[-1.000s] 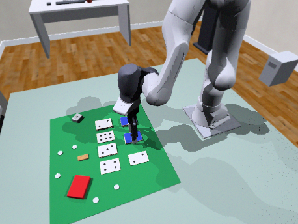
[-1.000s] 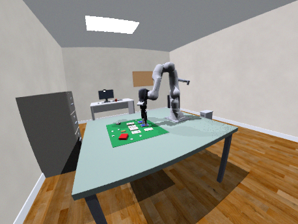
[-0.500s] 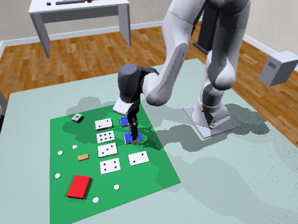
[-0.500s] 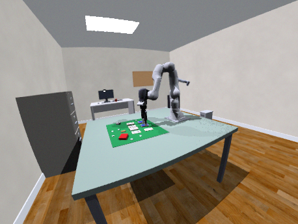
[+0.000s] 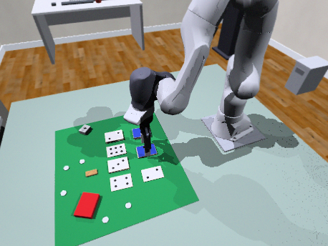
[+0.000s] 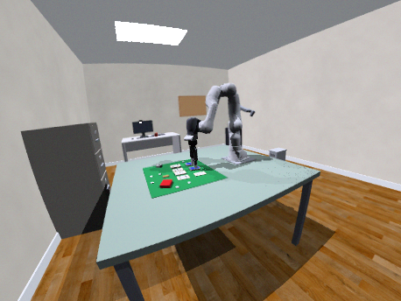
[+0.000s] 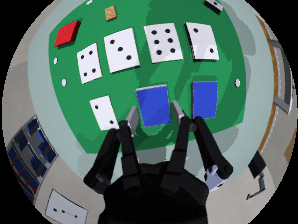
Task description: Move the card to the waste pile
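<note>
A blue face-down card (image 5: 146, 150) lies on the green mat (image 5: 118, 175); it also shows in the wrist view (image 7: 154, 106). A second blue face-down card (image 5: 137, 133) lies just beside it, farther up the mat in the top view, and shows in the wrist view (image 7: 205, 98). A face-up white card with two pips (image 5: 152, 174) lies on the other side of the first blue card, in the same row (image 7: 103, 112). My gripper (image 5: 147, 146) stands upright, low over the first blue card. In the wrist view the gripper (image 7: 154, 116) has its fingers half apart, straddling the card's near edge, and nothing is gripped.
A column of several face-up white cards (image 5: 117, 157) runs beside this row. A red block (image 5: 87, 204), a small tan tile (image 5: 91, 173), a grey cube (image 5: 85, 129) and several white discs lie on the mat's left part. The robot base (image 5: 233, 132) stands to the right.
</note>
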Controlling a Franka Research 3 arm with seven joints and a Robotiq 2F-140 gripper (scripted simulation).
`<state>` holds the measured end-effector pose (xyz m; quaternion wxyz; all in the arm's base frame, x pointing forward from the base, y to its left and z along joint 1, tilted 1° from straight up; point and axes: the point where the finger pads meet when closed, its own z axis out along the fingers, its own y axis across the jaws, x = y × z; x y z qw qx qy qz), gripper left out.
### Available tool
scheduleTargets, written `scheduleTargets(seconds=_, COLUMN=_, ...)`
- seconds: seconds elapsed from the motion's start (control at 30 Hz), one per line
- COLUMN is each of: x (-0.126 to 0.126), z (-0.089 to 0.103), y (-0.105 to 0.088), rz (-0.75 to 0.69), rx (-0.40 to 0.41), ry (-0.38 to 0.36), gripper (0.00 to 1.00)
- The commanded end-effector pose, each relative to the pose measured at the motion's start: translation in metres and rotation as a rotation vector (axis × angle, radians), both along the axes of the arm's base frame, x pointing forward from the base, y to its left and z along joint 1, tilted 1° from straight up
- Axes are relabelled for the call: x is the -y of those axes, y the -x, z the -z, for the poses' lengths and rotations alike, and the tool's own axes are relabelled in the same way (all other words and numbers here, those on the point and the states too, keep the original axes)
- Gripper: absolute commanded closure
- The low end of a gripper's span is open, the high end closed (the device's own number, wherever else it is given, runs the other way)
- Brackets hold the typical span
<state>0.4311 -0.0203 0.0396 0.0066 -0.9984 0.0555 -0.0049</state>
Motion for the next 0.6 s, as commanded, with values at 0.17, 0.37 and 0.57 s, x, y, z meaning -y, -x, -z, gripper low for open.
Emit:
scheduleTargets(seconds=0.17, x=0.000, z=-0.024, y=0.003, rz=-0.009, rx=-0.007, ry=-0.003, gripper=0.50)
scheduleTargets(seconds=0.37, x=0.000, z=-0.024, y=0.003, rz=-0.009, rx=-0.007, ry=-0.003, gripper=0.50)
scheduleTargets(seconds=0.57, x=0.000, z=-0.024, y=0.003, rz=-0.009, rx=-0.007, ry=-0.003, gripper=0.50)
